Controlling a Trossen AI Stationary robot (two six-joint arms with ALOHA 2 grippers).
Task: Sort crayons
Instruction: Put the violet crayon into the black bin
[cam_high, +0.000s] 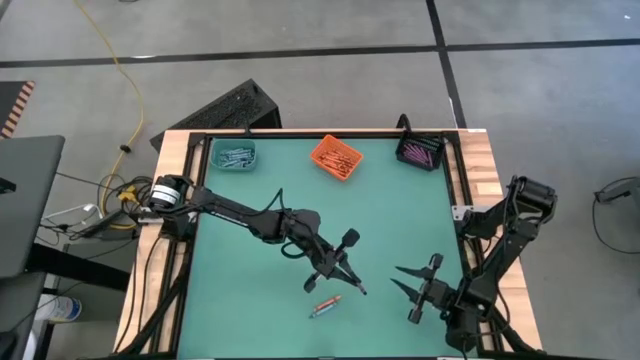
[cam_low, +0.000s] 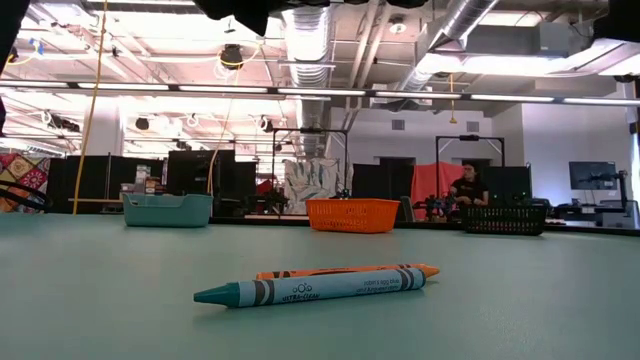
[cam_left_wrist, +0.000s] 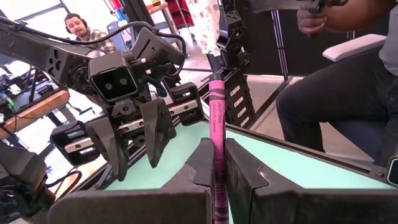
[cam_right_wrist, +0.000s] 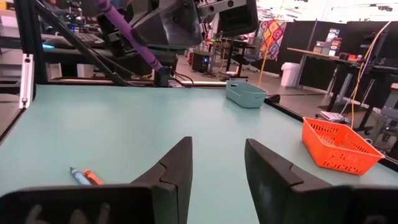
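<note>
While the left gripper (cam_high: 345, 272) pinches a pink crayon (cam_left_wrist: 215, 112) above the green table (cam_high: 390, 215), the right gripper (cam_right_wrist: 216, 163) waits nearby with its jaws apart and empty. A blue crayon (cam_low: 310, 289) and an orange crayon (cam_low: 395, 269) lie touching on the table.

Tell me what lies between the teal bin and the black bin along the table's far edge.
The orange mesh bin, holding orange crayons, sits between the teal plastic bin and the black mesh bin; the high view shows this.

Paper-wrapped crayons (cam_low: 320, 284), matt table (cam_low: 120, 310)
</note>
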